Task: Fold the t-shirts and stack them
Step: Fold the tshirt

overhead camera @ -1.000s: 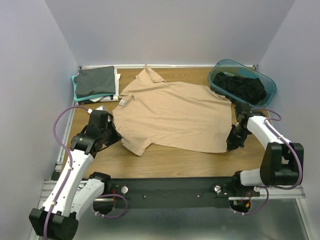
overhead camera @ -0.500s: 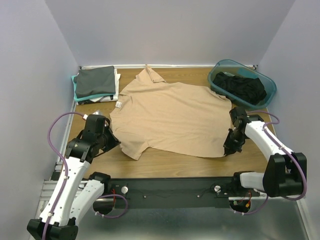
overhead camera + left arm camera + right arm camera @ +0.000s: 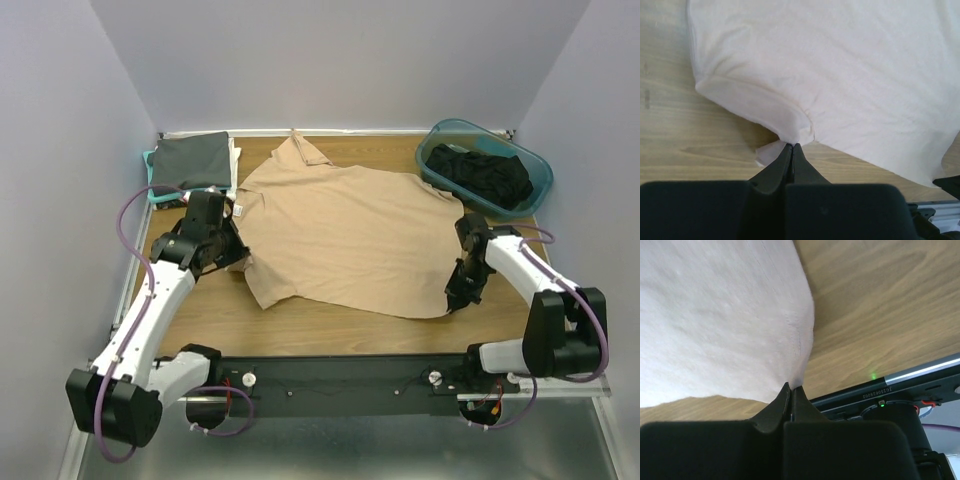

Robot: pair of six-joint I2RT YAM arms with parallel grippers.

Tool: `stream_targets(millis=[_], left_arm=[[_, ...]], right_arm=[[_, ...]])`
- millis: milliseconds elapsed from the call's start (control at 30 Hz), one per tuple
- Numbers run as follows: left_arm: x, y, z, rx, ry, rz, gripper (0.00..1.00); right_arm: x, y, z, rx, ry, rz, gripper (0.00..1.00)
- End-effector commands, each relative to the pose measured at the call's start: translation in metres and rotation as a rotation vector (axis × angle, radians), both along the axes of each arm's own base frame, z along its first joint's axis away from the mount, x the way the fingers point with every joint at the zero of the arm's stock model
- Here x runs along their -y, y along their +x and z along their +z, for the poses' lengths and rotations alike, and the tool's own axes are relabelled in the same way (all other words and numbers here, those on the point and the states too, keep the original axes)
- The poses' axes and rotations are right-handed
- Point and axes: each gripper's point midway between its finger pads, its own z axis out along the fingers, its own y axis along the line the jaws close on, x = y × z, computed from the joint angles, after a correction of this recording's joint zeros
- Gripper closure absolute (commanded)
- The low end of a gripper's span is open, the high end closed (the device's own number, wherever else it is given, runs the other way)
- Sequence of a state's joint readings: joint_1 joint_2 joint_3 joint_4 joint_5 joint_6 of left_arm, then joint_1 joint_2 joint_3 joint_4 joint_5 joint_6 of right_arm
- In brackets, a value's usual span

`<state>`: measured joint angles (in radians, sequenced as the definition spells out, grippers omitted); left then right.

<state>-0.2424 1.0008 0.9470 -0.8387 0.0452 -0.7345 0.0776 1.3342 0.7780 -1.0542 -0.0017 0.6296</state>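
Observation:
A tan t-shirt point(image 3: 350, 230) lies spread across the middle of the wooden table, collar toward the left. My left gripper point(image 3: 240, 262) is shut on the shirt's left sleeve edge; the left wrist view shows the cloth point(image 3: 850, 75) pinched at my fingertips point(image 3: 791, 146). My right gripper point(image 3: 457, 296) is shut on the shirt's near right hem corner, seen in the right wrist view point(image 3: 791, 386) with the cloth point(image 3: 720, 320) hanging from it. A folded stack with a dark grey shirt point(image 3: 190, 160) on top sits at the far left. A black shirt point(image 3: 485, 175) lies in the tub.
A teal plastic tub point(image 3: 540, 175) stands at the far right corner. The black front rail point(image 3: 340, 375) runs along the table's near edge, also in the right wrist view point(image 3: 880, 390). Purple cables loop beside both arms.
My left gripper has moved toward the far side with the sleeve. My right gripper has shifted slightly toward the near side with the hem. The shirt's near edge has drawn inward.

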Motion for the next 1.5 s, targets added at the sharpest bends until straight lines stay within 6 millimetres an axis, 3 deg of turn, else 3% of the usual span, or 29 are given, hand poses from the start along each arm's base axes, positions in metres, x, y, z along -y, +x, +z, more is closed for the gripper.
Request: stream_targets(millis=[0, 333, 667, 1167, 1467], left_arm=[[0.008, 0.031, 0.019, 0.097, 0.005, -0.052, 1.00], [0.020, 0.094, 0.044, 0.191, 0.010, -0.075, 1.00], [0.028, 0.148, 0.046, 0.213, 0.042, -0.113, 1.00], [0.025, 0.199, 0.058, 0.263, 0.080, -0.118, 1.00], [0.020, 0.211, 0.063, 0.267, 0.099, -0.110, 1.00]], right_arm=[[0.004, 0.031, 0.004, 0.058, -0.037, -0.006, 1.00], [0.009, 0.084, 0.015, 0.095, -0.070, 0.028, 1.00], [0.022, 0.125, 0.012, 0.117, -0.093, 0.020, 1.00], [0.034, 0.161, 0.016, 0.161, -0.110, 0.015, 1.00], [0.043, 0.172, 0.026, 0.199, -0.116, -0.004, 1.00]])
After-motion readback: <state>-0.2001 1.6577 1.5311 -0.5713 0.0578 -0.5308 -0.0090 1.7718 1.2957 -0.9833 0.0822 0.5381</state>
